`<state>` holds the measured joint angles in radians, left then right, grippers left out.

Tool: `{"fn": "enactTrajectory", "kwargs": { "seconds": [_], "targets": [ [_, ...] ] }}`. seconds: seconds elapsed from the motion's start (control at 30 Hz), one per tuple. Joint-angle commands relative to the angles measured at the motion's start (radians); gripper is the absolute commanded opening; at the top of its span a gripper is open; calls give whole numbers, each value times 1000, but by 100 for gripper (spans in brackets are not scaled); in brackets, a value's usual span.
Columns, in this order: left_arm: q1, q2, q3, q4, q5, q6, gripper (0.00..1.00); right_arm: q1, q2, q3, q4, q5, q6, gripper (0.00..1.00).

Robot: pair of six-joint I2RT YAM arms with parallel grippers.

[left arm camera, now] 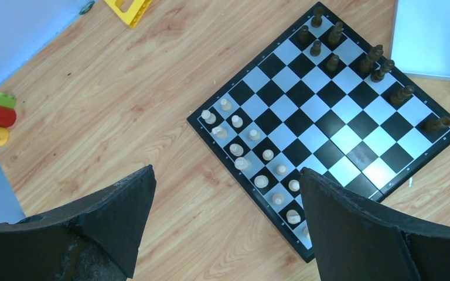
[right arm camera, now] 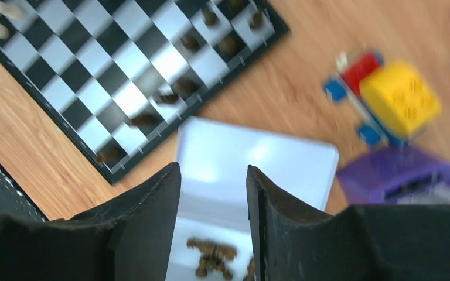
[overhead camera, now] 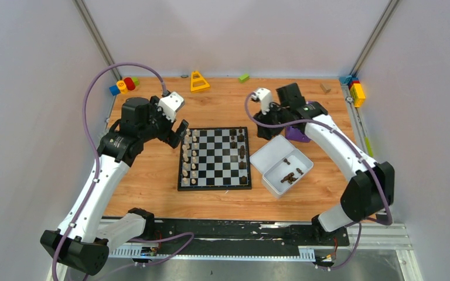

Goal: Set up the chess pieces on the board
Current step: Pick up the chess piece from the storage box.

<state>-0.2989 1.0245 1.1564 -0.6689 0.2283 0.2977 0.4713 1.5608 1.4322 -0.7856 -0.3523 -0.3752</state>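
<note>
The board (overhead camera: 214, 159) lies mid-table. Cream chess pieces (overhead camera: 188, 158) stand in its two left columns, and several dark pieces (overhead camera: 241, 149) stand along its right side. More dark pieces (overhead camera: 290, 177) lie in the white tray (overhead camera: 272, 187) to the right. My left gripper (overhead camera: 179, 133) hovers open and empty over the board's far left corner. In its wrist view (left arm camera: 227, 170), the cream pieces (left arm camera: 252, 134) and the dark ones (left arm camera: 375, 55) show on the board (left arm camera: 322, 123). My right gripper (overhead camera: 268, 132) is open and empty above the tray's far end (right arm camera: 214, 170). That view is blurred and shows tray pieces (right arm camera: 211, 254).
A yellow triangular toy (overhead camera: 198, 82), coloured blocks at the back left (overhead camera: 124, 85), a green block (overhead camera: 244, 76) and blocks at the back right (overhead camera: 355, 91) lie near the walls. A purple object (overhead camera: 297, 133) sits under my right arm, behind the tray's open lid (overhead camera: 275, 153).
</note>
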Motion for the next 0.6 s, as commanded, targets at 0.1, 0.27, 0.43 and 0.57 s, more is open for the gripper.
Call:
{"fn": "enactTrajectory", "kwargs": {
  "seconds": [0.1,0.27,0.43,0.57],
  "targets": [
    [7,-8,-1,25,53,11,100,-244,-230,-322,25,-65,-60,47],
    [8,-7,-12,34,53,13,100,-354,-292,-482,29,-84,-121,47],
    [7,-4,-24,43,49,19,100,-406,-268,-566,99,-80,-172,44],
    [8,-1,-28,48,44,24,100,-420,-232,-610,195,-79,-202,43]
  ]
}}
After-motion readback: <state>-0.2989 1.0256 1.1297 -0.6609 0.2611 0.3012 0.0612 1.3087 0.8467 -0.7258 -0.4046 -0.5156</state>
